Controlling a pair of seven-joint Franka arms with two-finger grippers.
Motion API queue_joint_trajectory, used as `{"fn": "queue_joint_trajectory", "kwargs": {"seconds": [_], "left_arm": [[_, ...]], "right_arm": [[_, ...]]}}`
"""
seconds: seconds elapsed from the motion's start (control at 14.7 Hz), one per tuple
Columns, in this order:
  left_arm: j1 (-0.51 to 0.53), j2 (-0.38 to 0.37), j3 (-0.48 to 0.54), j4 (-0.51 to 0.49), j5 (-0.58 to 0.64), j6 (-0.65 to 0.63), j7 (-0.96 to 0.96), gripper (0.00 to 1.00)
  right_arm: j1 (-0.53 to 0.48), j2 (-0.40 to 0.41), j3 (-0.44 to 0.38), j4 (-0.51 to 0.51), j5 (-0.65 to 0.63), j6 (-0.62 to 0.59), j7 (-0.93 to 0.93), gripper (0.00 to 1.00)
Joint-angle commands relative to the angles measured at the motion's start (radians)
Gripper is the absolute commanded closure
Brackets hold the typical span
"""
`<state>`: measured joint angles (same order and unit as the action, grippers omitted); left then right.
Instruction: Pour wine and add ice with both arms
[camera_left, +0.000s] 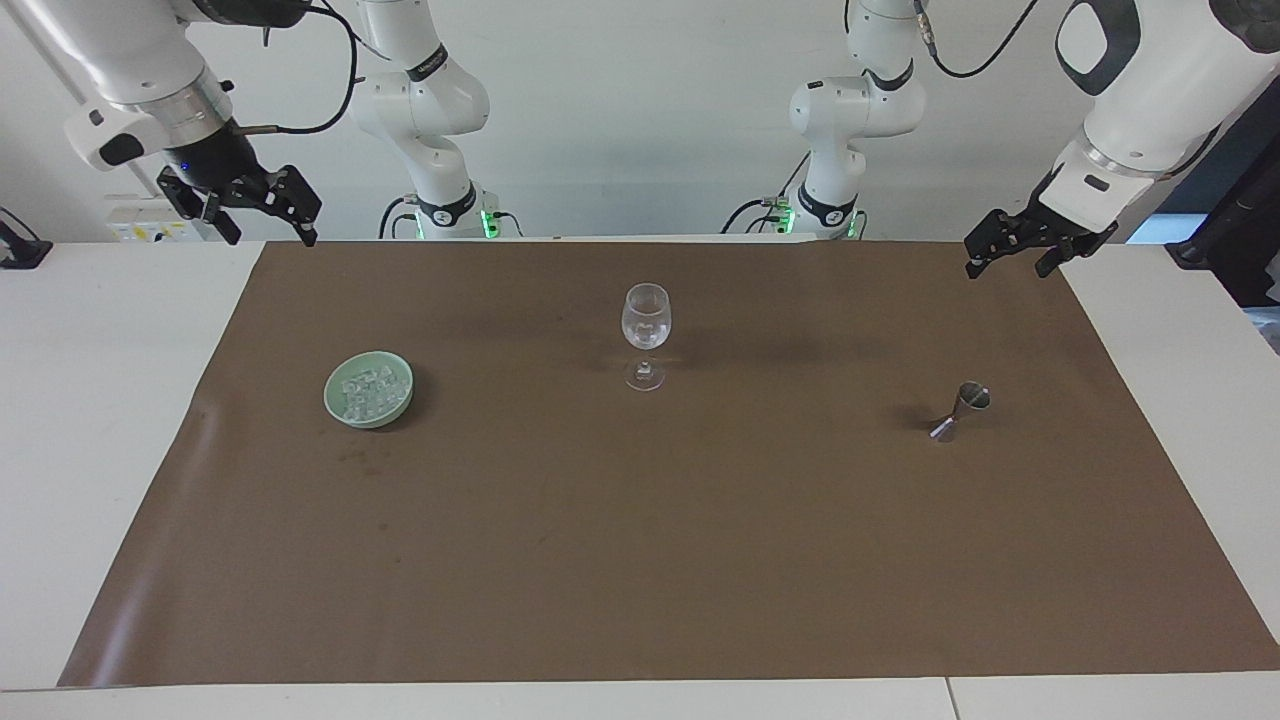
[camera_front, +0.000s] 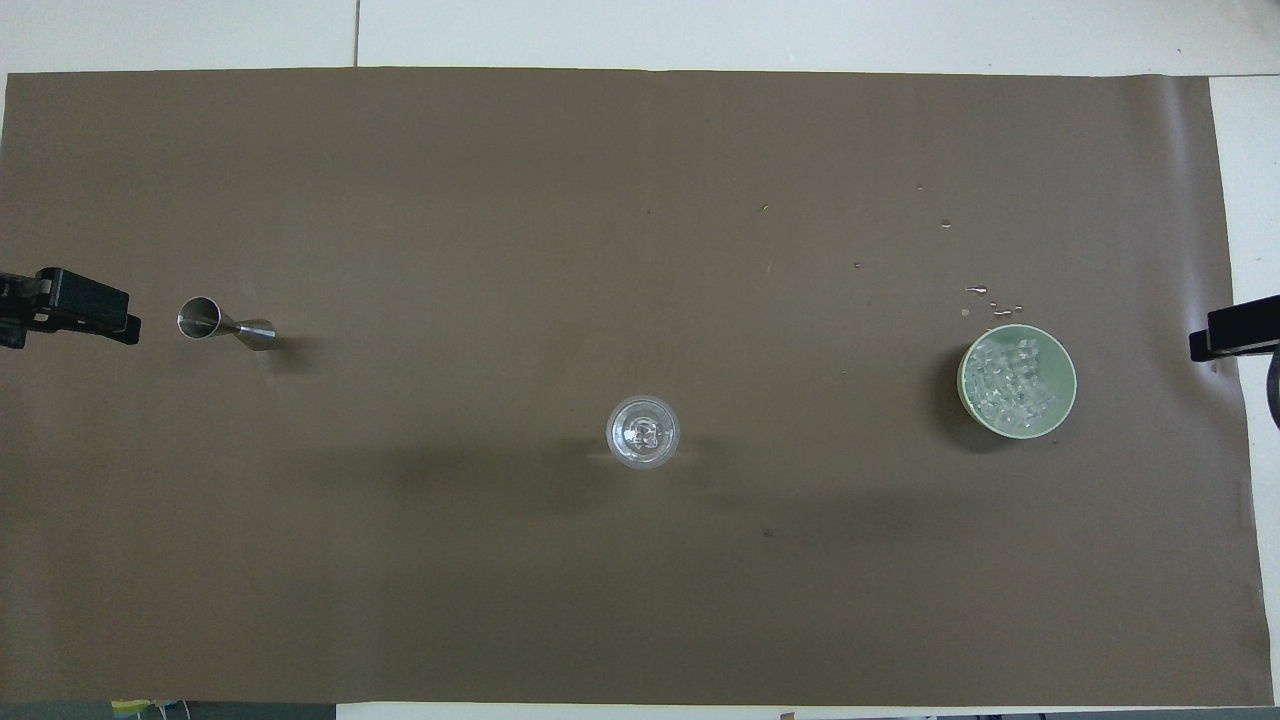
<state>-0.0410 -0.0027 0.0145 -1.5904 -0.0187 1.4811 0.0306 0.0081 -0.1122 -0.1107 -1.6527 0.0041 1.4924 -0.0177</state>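
Observation:
A clear wine glass (camera_left: 646, 335) stands mid-mat, with a few ice cubes in its bowl in the overhead view (camera_front: 642, 432). The ice (camera_left: 368, 390) (camera_front: 1010, 378) is heaped in a pale green bowl (camera_left: 335, 400) (camera_front: 1066, 400) toward the right arm's end. A small metal jigger (camera_left: 962, 408) (camera_front: 225, 325) sits toward the left arm's end. My left gripper (camera_left: 1010, 262) (camera_front: 85, 312) is open and empty, raised over the mat's edge by the jigger. My right gripper (camera_left: 265, 222) (camera_front: 1230, 335) is open and empty, raised over the mat's edge beside the bowl.
A brown mat (camera_left: 640, 560) covers most of the white table (camera_left: 100, 400). Several small droplets or ice bits (camera_front: 990, 300) lie on the mat just farther from the robots than the bowl.

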Motion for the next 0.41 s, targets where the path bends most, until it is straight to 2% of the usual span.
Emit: {"fn": "queue_joint_trajectory", "kwargs": {"seconds": [0.0, 0.34], "left_arm": [[0.018, -0.016, -0.01, -0.013, -0.013, -0.008, 0.038, 0.0], [0.012, -0.019, -0.01, -0.028, -0.013, 0.005, 0.045, 0.0]], "right_arm": [[0.001, -0.018, 0.003, -0.019, -0.027, 0.012, -0.007, 0.0], [0.001, -0.018, 0.026, -0.018, -0.055, 0.017, -0.005, 0.0]]}}
